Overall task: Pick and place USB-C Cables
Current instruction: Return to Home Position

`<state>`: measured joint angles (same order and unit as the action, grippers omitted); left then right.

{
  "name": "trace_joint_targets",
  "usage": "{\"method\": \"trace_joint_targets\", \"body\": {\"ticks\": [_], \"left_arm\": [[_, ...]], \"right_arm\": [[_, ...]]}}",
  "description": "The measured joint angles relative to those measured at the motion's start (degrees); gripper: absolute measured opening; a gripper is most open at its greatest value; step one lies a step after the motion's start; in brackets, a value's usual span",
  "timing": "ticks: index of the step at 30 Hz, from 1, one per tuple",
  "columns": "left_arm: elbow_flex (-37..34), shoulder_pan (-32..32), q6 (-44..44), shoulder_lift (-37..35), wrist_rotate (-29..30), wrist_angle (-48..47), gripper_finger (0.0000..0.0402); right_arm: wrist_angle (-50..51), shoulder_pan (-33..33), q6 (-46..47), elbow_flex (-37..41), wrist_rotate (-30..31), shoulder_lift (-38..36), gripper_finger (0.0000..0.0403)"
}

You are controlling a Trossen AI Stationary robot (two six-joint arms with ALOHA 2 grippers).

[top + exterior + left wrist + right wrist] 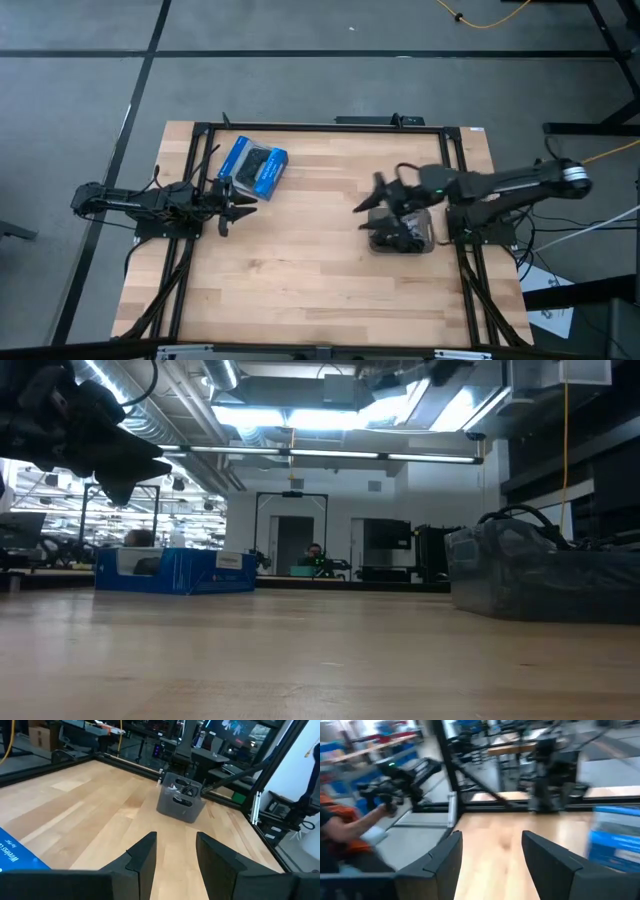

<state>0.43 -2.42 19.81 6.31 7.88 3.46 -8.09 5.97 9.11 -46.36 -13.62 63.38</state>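
**A:** High view?
**B:** The left gripper (234,210) is at the left side of the table (300,290), just beside the blue package (253,167). Its fingers are spread with nothing between them. The right gripper (368,195) is over the right half, fingers splayed and empty, with its tips just past the corner of the tray (432,243) that faces the table's middle.

**A:** Cables?
**B:** The cables (396,237) lie in the tray as a dark tangle. Count not readable. None show loose on the wood.

**A:** Low view?
**B:** The package (175,571) is on the left and the tray (560,585) on the right, well apart. One black cable loop (510,515) arches above the tray's rim. The left gripper (130,465) hangs clear of the tabletop; its fingers can't be read from here.

**A:** Left wrist view?
**B:** Its own fingers (142,857) stand apart with bare wood between them. The tray (172,810) is ahead near the table's edge, with cables (186,790) coiled inside.

**A:** Right wrist view?
**B:** The right gripper (492,855) has its fingers wide apart and grips nothing. The package (615,845) is at one side. A person's arm (345,827) shows off the table, blurred.
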Motion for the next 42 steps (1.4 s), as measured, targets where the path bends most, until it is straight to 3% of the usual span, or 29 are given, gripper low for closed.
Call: {"method": "trace_joint_targets", "body": {"ticks": [6,11,17,21,32,42], "left_arm": [[0.0,0.0,-0.7,0.0,0.8,0.0,0.0131],[0.0,0.0,-0.7,0.0,0.8,0.0,0.0131],[0.0,0.0,-0.9,0.0,3.2,0.0,0.0131],[0.0,0.0,-0.9,0.0,3.5,0.0,0.0131],[0.0,0.0,-0.9,0.0,5.2,0.0,0.0131],[0.0,0.0,-1.3,0.0,5.1,0.0,0.0131]], "right_arm": [[5.3,5.7,1.6,8.7,11.0,-14.9,0.0209],[-2.8,10.9,3.6,20.5,20.3,-25.5,0.0209],[-16.7,12.7,-2.7,31.3,20.6,-31.5,0.0209],[-20.7,12.6,-5.4,35.8,20.6,-32.2,0.0209],[-19.3,7.1,-12.7,39.3,18.1,-32.2,0.0209],[-12.8,0.7,-7.8,39.4,18.0,-32.2,0.0209]]}}
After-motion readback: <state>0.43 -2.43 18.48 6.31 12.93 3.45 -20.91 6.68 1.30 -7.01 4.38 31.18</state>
